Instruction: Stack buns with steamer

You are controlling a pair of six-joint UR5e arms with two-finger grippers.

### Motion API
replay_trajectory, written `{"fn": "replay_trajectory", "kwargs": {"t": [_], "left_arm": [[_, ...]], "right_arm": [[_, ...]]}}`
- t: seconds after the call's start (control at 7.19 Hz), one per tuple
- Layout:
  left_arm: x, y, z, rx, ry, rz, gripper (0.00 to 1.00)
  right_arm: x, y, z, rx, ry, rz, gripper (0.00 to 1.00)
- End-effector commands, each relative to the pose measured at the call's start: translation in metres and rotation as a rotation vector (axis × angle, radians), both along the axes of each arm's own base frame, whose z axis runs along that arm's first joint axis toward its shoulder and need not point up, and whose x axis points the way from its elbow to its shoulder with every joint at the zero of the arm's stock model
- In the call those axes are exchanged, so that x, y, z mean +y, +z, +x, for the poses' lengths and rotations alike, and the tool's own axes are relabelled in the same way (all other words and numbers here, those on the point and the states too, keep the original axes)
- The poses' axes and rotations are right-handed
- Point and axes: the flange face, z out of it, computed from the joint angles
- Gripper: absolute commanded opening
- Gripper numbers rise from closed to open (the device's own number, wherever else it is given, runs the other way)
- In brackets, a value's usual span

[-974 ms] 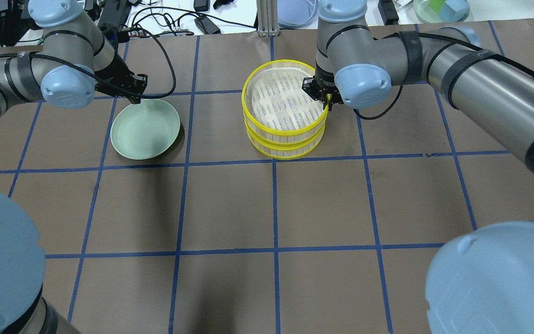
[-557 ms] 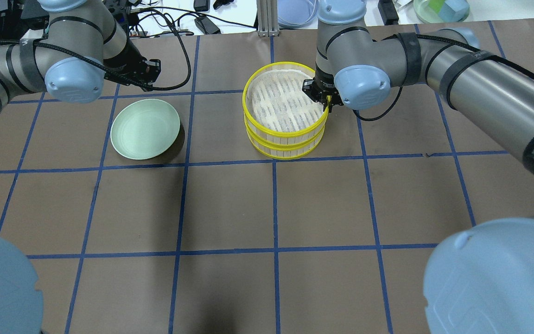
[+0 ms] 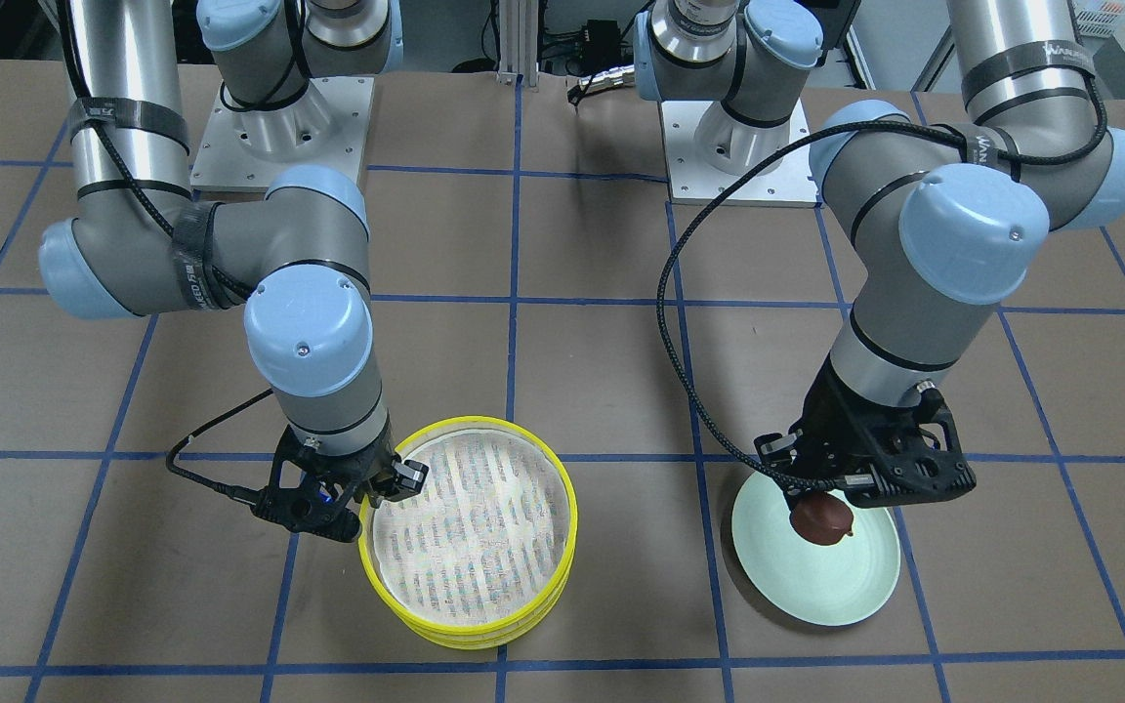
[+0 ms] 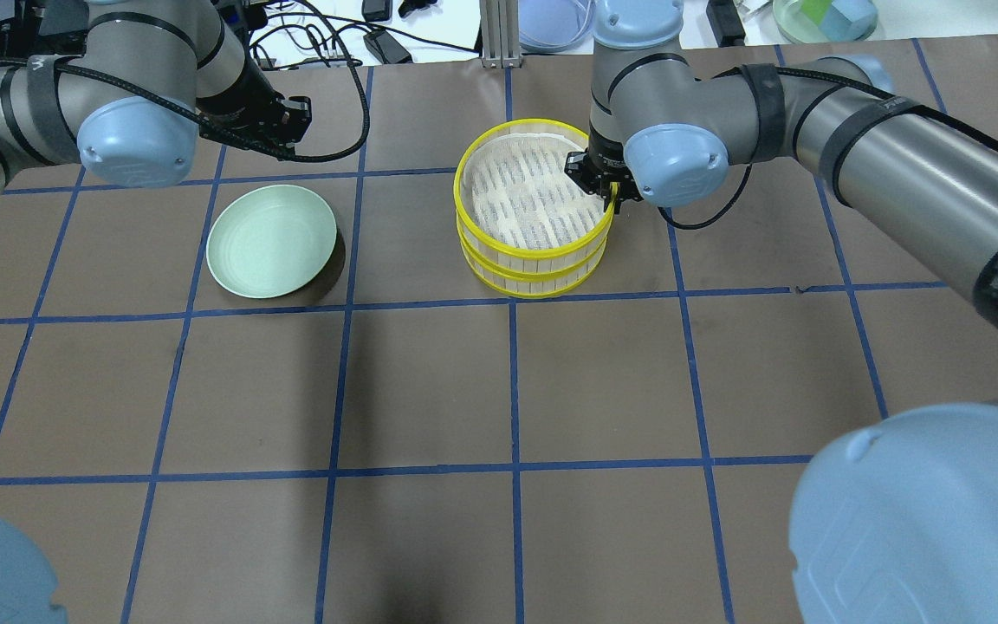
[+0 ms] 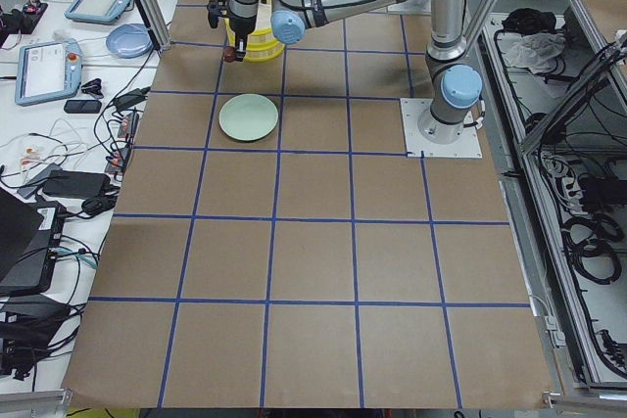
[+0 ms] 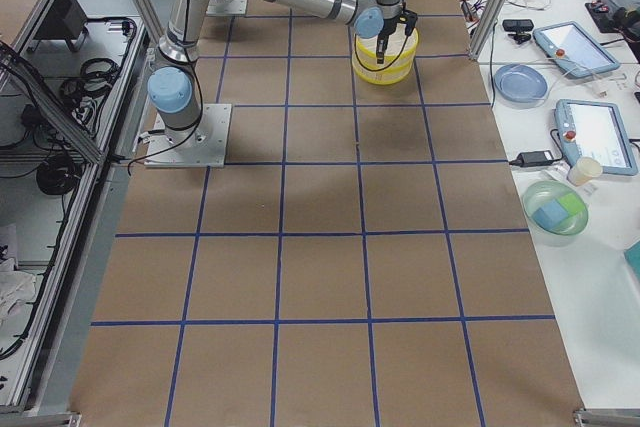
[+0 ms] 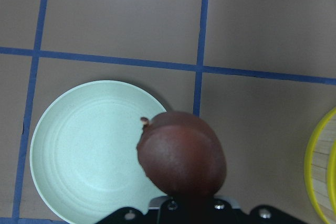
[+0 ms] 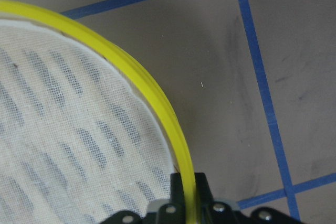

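Both grippers grip: left gripper [image 3: 831,500] clamps the bun [image 3: 821,519] over the plate [image 3: 816,591]; right gripper [image 3: 369,503] pinches the top tier [image 8: 157,103] rim between its fingers [image 8: 177,187].

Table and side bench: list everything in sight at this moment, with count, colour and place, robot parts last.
upper steamer tier: one, yellow rim, white mesh, stacked on the lower tier
lower steamer tier: one, yellow, on the table, far middle
dark reddish-brown bun: one, held in the air near the plate
pale green plate: one, empty, on the table's left half
tablets: two, blue-cased, side bench
blue plate: one, side bench
green bowl: one, holding coloured blocks, side bench
left gripper: shut on the dark reddish-brown bun
right gripper: shut on the upper steamer tier's rim
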Motion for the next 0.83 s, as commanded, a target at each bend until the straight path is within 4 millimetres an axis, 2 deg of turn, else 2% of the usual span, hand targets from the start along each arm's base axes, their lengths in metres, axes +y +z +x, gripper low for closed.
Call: {"fn": "replay_trajectory", "kwargs": {"t": [0.0,0.14,0.28,0.42,0.56,0.7], "left_arm": [[0.005,0.007,-0.012,0.008,0.016,-0.008,0.0],[0.008,0.014,-0.016,0.008,0.012,-0.019,0.0],[0.008,0.014,-0.016,0.01,0.011,-0.019,0.0],[0.008,0.011,-0.022,0.041,0.037,-0.013,0.0],[0.007,0.007,-0.039,0.121,0.125,-0.011,0.0],[0.01,0.002,-0.067,0.138,0.129,-0.018,0.0]], "right_arm": [[0.003,0.0,0.0,-0.008,0.005,0.001,0.73],[0.003,0.008,0.0,-0.011,0.007,-0.017,0.84],[0.001,0.025,-0.002,-0.009,0.015,-0.078,0.95],[0.008,0.055,-0.008,-0.016,0.006,-0.112,0.99],[0.032,0.1,-0.013,-0.026,0.01,-0.101,0.99],[0.053,0.137,-0.026,-0.021,0.019,-0.083,0.99]]}}
